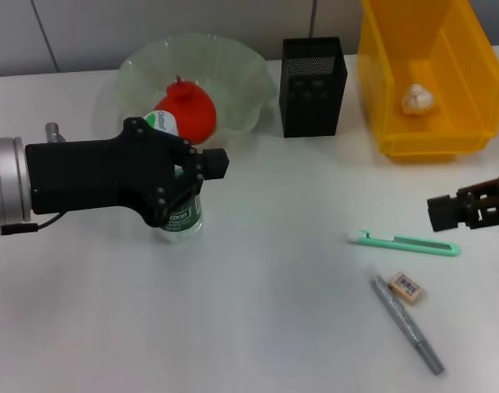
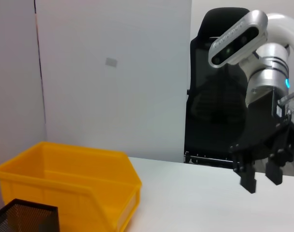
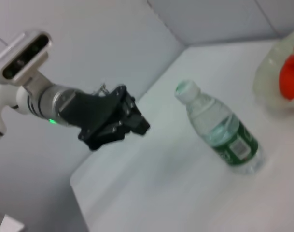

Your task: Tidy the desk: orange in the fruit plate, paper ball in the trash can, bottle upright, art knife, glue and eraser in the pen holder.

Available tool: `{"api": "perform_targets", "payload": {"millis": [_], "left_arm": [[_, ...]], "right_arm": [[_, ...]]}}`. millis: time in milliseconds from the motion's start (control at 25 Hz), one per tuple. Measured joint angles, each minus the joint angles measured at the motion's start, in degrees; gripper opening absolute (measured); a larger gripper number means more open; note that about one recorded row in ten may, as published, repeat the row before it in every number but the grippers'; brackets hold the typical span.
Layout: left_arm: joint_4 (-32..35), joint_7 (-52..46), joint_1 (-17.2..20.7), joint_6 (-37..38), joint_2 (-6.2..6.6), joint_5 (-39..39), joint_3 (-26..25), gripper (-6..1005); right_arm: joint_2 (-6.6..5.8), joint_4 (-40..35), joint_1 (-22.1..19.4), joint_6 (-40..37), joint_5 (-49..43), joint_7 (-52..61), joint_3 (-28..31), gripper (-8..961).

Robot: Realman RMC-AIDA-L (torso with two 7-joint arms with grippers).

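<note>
The bottle stands upright on the white desk, its cap free. My left gripper hovers above and beside it, nearly shut and apart from it, as the right wrist view shows. The orange lies in the fruit plate. The paper ball rests inside the trash can. The pen holder stands between plate and bin. The green art knife, the eraser and the grey glue stick lie at the front right. My right gripper hangs open just right of the knife.
The trash can and a corner of the pen holder show in the left wrist view, with my right gripper over the desk beyond them. A wall runs behind the desk.
</note>
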Motion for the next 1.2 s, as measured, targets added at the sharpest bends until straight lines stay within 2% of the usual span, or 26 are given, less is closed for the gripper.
{"api": "perform_targets", "payload": {"millis": [40,120,240,400,600,720,760,840,1000,1200], "left_arm": [[-0.2,0.2,0.1,0.0,0.0,0.0,-0.3,17],[-1.3,1.0,0.1,0.3,-0.03,0.0,-0.8,18],[-2.5,2.2,0.0,0.3,-0.08,-0.1,-1.0,18],[-5.4,5.2,-0.2,0.3,-0.08,-1.3,-1.0,18],[-7.2,7.9,-0.6,0.4,-0.03,-2.6,-1.0,18],[-7.5,8.3,-0.9,0.4,-0.01,-2.6,-0.8,18],[-7.8,8.5,-1.0,0.4,-0.01,-2.5,-0.8,18],[-9.2,9.4,-1.3,0.3,-0.05,-2.7,-0.9,18],[-9.8,9.7,-1.4,0.3,-0.08,-2.8,-1.0,18],[-11.8,10.4,-1.5,0.0,-0.28,-3.0,-0.9,18]], "right_arm": [[-0.57,-1.1,0.6,-0.1,-1.6,2.8,-2.3,367],[-0.77,-1.8,1.0,-0.2,-2.9,4.0,-3.3,366],[-0.8,-5.5,2.1,-0.7,-8.4,5.6,-5.4,379],[-0.68,-7.6,2.9,-0.7,-11.4,6.5,-6.8,405],[-1.04,-8.4,6.9,0.6,-20.2,8.8,-10.3,437],[-1.08,-7.7,9.8,2.8,-26.7,9.1,-13.3,577],[-1.09,-7.2,10.5,3.6,-28.2,8.9,-14.3,577],[-1.02,-5.5,12.4,7.2,-31.2,6.7,-17.3,578],[-0.58,-3.9,13.2,11.5,-32.6,2.3,-18.5,576],[0.31,-1.9,14.0,16.7,-32.6,-9.7,-18.7,570]]}}
